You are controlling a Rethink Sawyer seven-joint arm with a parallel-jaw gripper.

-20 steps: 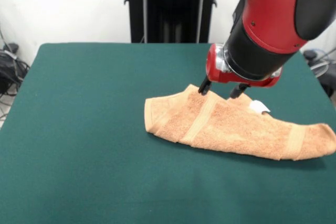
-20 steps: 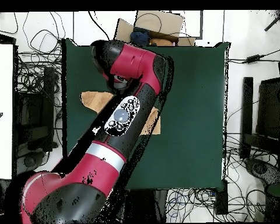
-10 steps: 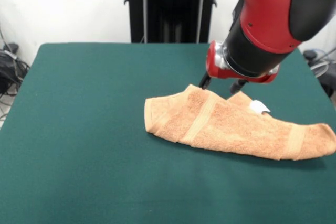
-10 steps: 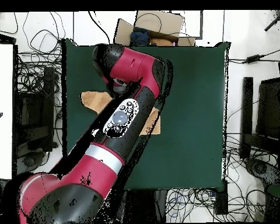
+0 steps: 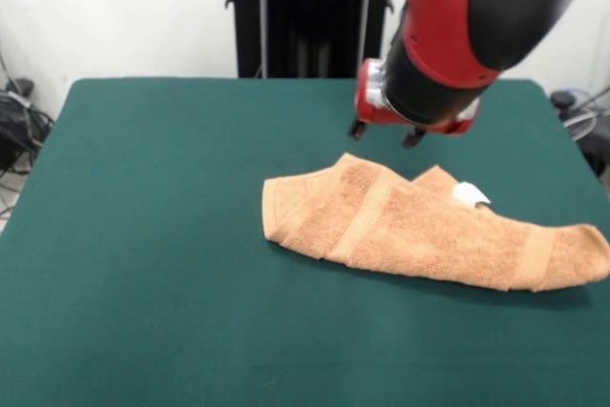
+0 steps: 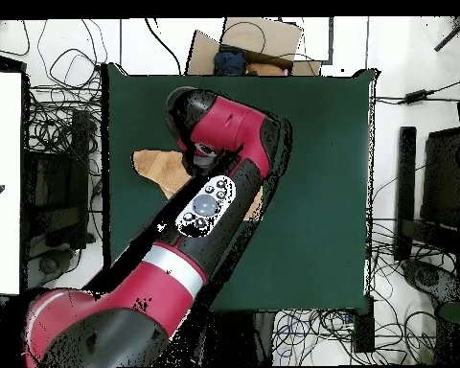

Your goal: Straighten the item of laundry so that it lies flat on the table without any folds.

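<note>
The item of laundry, an orange-tan towel [image 5: 419,226], lies folded over itself in a long crumpled strip on the right half of the green table [image 5: 152,197]. Its small white tag [image 5: 469,194] shows at the far edge. My gripper [image 5: 384,133] hangs open just above and behind the towel's far-left corner, holding nothing and clear of the cloth. In the overhead view the arm covers most of the towel [image 6: 155,165], and only its ends show on either side.
A cardboard box [image 6: 248,46] sits just beyond one table edge in the overhead view. Cables [image 6: 57,125] and a white panel [image 6: 4,182] lie along another side. The towel's right end [image 5: 586,254] reaches close to the table's right edge.
The gripper has shifted slightly left and away. The towel stays as it lay.
</note>
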